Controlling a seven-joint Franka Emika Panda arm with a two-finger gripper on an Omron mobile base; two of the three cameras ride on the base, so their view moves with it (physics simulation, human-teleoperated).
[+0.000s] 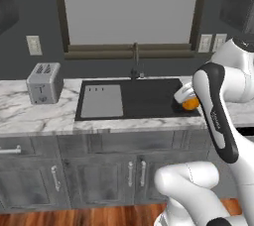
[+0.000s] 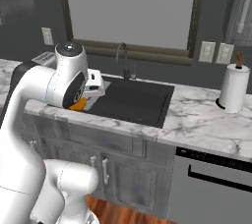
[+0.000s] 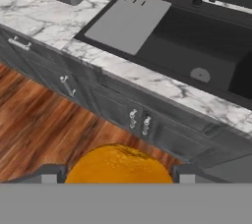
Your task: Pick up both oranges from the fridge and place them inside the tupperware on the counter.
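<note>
Hand view, nearest first: the bright orange (image 3: 118,164) sits between the two dark finger tips of the gripper (image 3: 118,171), which is closed on it from both sides. Below lie the wood floor (image 3: 44,120) and grey cabinets (image 3: 123,110), then the marble counter (image 3: 147,78). Farther on, the black sink (image 3: 197,51) holds a grey drainer panel (image 3: 125,21) on one side, its basin bare down to the drain (image 3: 200,74). Beyond stands a toaster (image 1: 44,82)

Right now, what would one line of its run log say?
end effector: shut on orange | position: in front of sink and counter | tupperware: not yet reached
</note>
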